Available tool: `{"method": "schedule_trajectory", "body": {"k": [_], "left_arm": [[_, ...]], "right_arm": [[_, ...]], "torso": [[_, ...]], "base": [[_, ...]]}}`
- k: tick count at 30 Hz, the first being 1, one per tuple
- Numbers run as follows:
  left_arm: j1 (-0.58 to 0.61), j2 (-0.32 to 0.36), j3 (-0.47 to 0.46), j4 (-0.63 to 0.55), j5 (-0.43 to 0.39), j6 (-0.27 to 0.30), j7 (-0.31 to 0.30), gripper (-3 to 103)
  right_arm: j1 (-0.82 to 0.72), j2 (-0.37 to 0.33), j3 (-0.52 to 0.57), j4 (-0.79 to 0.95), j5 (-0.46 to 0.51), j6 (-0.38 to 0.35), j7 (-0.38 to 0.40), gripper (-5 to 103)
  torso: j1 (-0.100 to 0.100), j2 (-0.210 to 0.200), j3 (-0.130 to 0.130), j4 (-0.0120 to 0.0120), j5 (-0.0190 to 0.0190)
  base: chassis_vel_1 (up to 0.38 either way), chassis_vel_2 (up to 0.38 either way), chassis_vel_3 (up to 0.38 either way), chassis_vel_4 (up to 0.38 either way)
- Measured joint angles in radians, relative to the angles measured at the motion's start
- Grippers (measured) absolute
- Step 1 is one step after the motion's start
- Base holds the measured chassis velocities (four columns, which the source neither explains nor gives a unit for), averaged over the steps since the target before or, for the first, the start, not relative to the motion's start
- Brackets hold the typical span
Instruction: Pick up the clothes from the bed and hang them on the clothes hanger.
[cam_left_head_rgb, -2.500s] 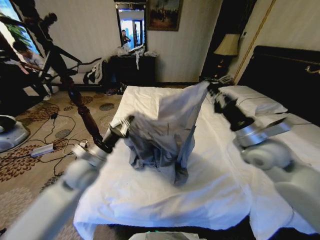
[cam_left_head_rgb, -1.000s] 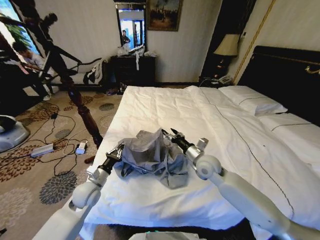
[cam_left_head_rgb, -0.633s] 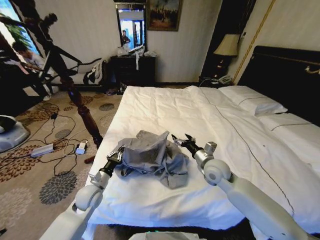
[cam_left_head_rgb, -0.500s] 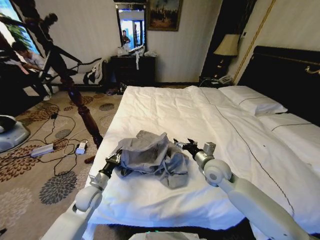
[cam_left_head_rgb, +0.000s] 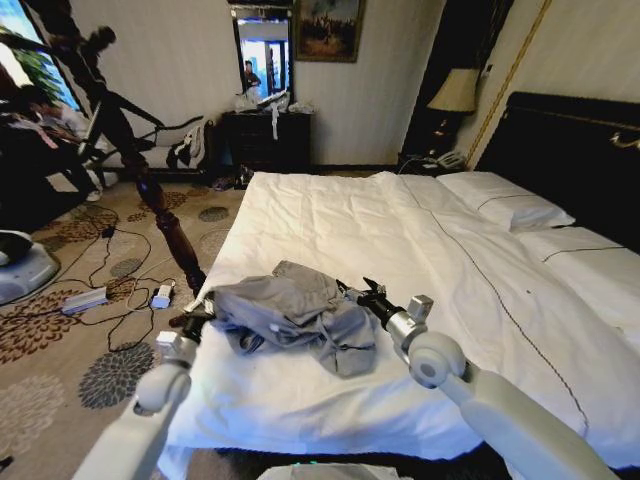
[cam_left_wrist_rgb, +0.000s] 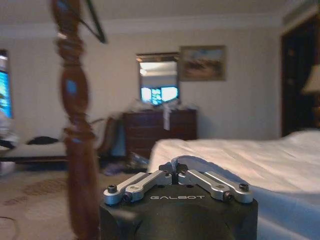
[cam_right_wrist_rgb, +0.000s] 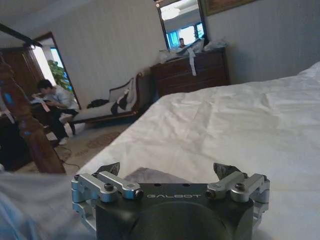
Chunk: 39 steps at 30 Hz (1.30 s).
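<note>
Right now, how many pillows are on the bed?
2: white pillows at the head of the bed, beside the black headboard.

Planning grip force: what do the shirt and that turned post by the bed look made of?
The shirt: thin, soft grey-blue woven cloth, matte, slumped in loose folds. The post: dark turned wood, likely varnished, showing glossy highlights.

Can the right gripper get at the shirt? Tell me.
Probably yes. The right gripper is open and sits at the edge of the crumpled shirt on the bed, with nothing between them. The left gripper, shut, is at the shirt's other side, off the bed's edge.
</note>
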Motion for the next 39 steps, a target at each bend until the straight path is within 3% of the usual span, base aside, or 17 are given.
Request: {"method": "schedule_trajectory", "body": {"k": [3, 10, 15, 18, 22, 24, 26, 27, 29, 31, 39], "left_arm": [[-0.035, 0.018, -0.051, 0.027, -0.043, 0.006, -0.005, 0], [-0.027, 0.019, -0.068, 0.060, -0.069, -0.011, 0.003, 0], [-0.012, -0.007, -0.048, 0.071, -0.046, -0.020, 0.003, 0], [-0.007, -0.019, -0.037, 0.073, -0.034, -0.023, 0.004, 0], [0.006, -0.028, -0.023, 0.059, -0.016, -0.025, 0.007, 0], [0.010, -0.027, -0.024, 0.054, -0.015, -0.026, 0.007, 0], [0.014, -0.024, -0.028, 0.047, -0.015, -0.026, 0.008, 0], [0.016, -0.019, -0.034, 0.043, -0.016, -0.026, 0.009, 0], [0.016, -0.017, -0.036, 0.042, -0.016, -0.026, 0.009, 0], [0.020, -0.006, -0.048, 0.036, -0.019, -0.026, 0.010, 0], [0.028, 0.011, -0.066, 0.036, -0.023, -0.033, 0.028, 0]], "right_arm": [[0.004, 0.004, -0.018, -0.008, -0.010, 0.001, -0.012, 100], [0.043, 0.053, -0.147, -0.071, -0.115, 0.069, -0.180, 100], [0.087, 0.093, -0.239, -0.125, -0.171, 0.077, -0.204, 100], [0.120, 0.116, -0.282, -0.140, -0.134, 0.076, -0.203, 100], [0.286, 0.202, -0.378, -0.181, 0.063, -0.001, -0.111, 100], [0.323, 0.223, -0.393, -0.196, 0.101, -0.021, -0.092, 100], [0.381, 0.272, -0.417, -0.223, 0.183, -0.080, -0.027, 100], [0.412, 0.315, -0.429, -0.239, 0.250, -0.132, 0.044, 100], [0.420, 0.332, -0.432, -0.244, 0.272, -0.150, 0.071, 100], [0.445, 0.419, -0.436, -0.273, 0.366, -0.222, 0.189, 100], [0.427, 0.439, -0.417, -0.305, 0.380, -0.252, 0.254, 100]], "torso": [[0.000, 0.000, 0.000, 0.0000, 0.0001], [0.000, 0.000, 0.000, 0.0002, -0.0001], [0.000, 0.000, 0.000, 0.0000, -0.0001], [0.000, 0.000, 0.000, -0.0001, -0.0002], [0.000, 0.000, 0.000, 0.0003, 0.0001], [0.000, 0.000, 0.000, 0.0006, -0.0002], [0.000, 0.000, 0.000, 0.0004, -0.0004], [0.000, 0.000, 0.000, 0.0002, -0.0001], [0.000, 0.000, 0.000, 0.0000, -0.0001], [0.000, 0.000, 0.000, 0.0005, -0.0002], [0.000, 0.000, 0.000, -0.0003, 0.0001]], "base": [[0.000, 0.000, 0.000, 0.000], [0.000, 0.000, 0.000, 0.000], [0.000, 0.000, 0.000, 0.000], [0.000, 0.000, 0.000, 0.000], [0.000, 0.000, 0.000, 0.000], [0.000, 0.000, 0.000, 0.000], [0.000, 0.000, 0.000, 0.000], [0.000, 0.000, 0.000, 0.000], [0.000, 0.000, 0.000, 0.000], [0.000, 0.000, 0.000, 0.000], [0.000, 0.000, 0.000, 0.000]]}}
